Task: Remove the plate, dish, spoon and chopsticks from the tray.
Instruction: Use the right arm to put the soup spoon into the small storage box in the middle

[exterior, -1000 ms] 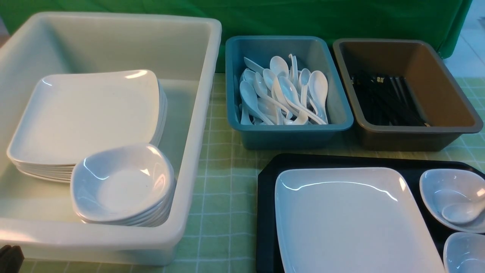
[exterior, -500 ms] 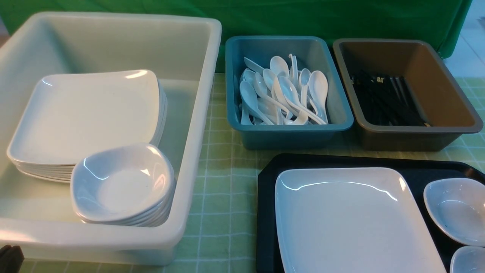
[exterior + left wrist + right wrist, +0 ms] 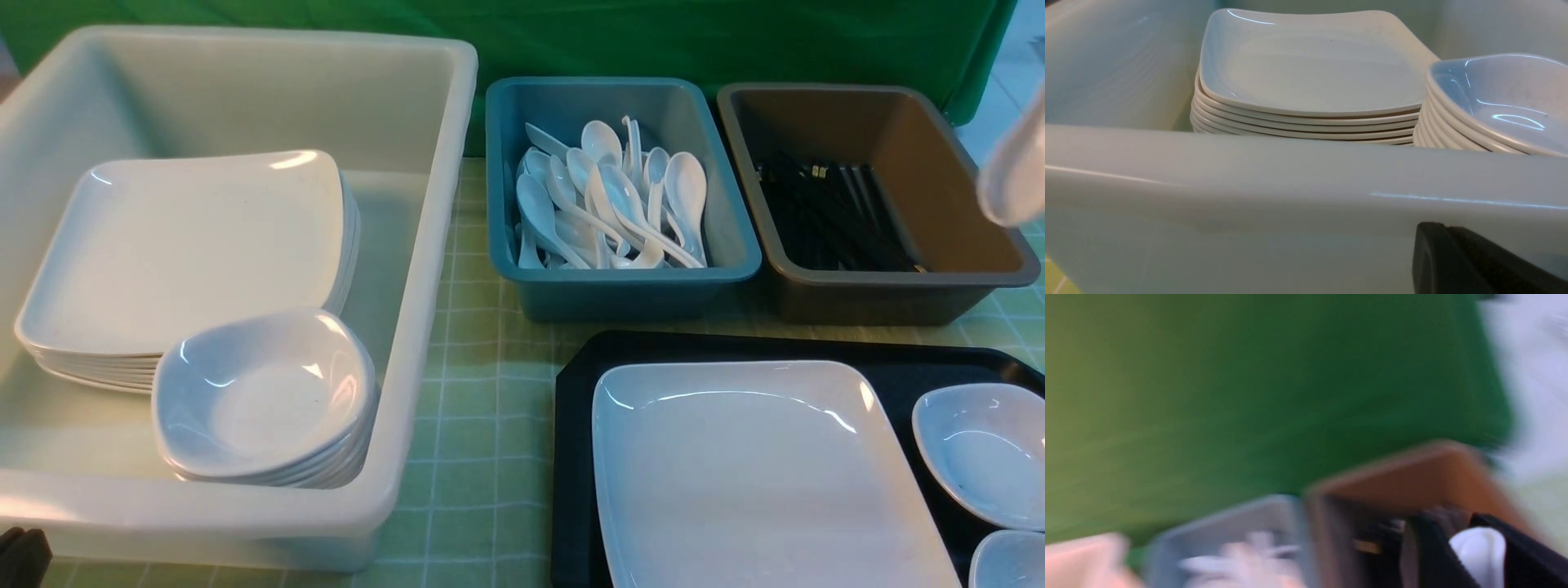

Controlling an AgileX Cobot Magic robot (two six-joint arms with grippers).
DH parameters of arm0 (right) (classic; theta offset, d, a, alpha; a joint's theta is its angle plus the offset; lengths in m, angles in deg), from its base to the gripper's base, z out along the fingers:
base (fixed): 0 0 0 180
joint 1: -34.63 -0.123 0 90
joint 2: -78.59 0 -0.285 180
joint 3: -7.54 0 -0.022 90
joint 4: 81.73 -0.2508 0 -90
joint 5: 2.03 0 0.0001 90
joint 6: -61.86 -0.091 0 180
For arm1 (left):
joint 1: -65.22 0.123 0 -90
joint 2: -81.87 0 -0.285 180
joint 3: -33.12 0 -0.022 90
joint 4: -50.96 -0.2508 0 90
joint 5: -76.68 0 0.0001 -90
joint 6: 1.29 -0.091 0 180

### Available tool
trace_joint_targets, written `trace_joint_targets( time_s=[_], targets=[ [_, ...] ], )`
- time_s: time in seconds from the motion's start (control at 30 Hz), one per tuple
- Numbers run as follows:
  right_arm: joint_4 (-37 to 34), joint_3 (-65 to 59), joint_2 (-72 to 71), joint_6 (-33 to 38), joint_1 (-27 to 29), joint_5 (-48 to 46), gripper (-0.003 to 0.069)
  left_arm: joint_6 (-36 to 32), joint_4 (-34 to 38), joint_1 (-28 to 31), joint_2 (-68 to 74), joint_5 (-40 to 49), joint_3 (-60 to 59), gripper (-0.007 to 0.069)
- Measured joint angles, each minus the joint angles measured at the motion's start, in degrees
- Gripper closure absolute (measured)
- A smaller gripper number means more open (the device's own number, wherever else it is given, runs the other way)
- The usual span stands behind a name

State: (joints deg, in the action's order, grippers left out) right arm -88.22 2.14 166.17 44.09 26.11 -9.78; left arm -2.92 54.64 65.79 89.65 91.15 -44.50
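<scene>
The white plate point(image 3: 759, 474) lies on the black tray point(image 3: 575, 425), with a small white dish point(image 3: 980, 453) beside it on the right and another dish point(image 3: 1008, 563) at the near corner. The white spoon point(image 3: 1480, 555) is held between the black fingers of my right gripper point(image 3: 1457, 531). In the front view the spoon point(image 3: 1016, 167) shows as a blur in the air over the brown bin's right end. My left gripper point(image 3: 1433, 237) is shut and empty, low against the white tub's near wall. No chopsticks show on the tray.
A big white tub point(image 3: 424, 269) on the left holds a stack of plates point(image 3: 188, 253) and a stack of dishes point(image 3: 265, 400). A blue bin point(image 3: 710, 269) holds several white spoons. A brown bin point(image 3: 898, 282) holds several black sticks. Green checked cloth covers the table.
The spoon that lay in the tray's right dish has been lifted out by my right gripper and now hangs high at the right. That dish shifted slightly. The left arm stayed still.
</scene>
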Motion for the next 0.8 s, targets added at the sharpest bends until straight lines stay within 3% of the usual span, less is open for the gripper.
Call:
trace_joint_targets(
  time_s=[0.17, 0.43, 0.5, 0.6, 0.67, 0.8],
  targets=[
    [-0.2, 12.9, 15.5, 4.5, -11.3, 3.6, 0.0541, 0.0, 0.0, 0.0, 0.0, 0.1, 0.0, 0.0626],
    [-0.2, 25.0, 34.0, 5.3, -15.4, 11.7, 0.0535, 0.0, 0.0, 0.0, 0.0, 0.2, 0.0, 0.0626],
    [-0.2, 27.0, 37.5, 5.3, -15.8, 12.4, 0.0505, 0.0, 0.0, 0.0, 0.0, 0.2, 0.0, 0.0626],
    [-0.2, 27.6, 40.7, 5.3, -16.0, 11.6, 0.037, 0.0, 0.0, 0.0, 0.0, 0.2, 0.0, 0.0626],
    [-0.2, 27.8, 40.6, 5.3, -16.0, 9.9, 0.0317, 0.0, 0.0, 0.0, 0.0, 0.2, 0.0, 0.0626],
    [-0.2, 27.8, 37.0, 6.5, -16.0, 5.0, 0.0312, 0.0, 0.0, 0.0, 0.0, 0.2, 0.0, 0.0626]
  ],
)
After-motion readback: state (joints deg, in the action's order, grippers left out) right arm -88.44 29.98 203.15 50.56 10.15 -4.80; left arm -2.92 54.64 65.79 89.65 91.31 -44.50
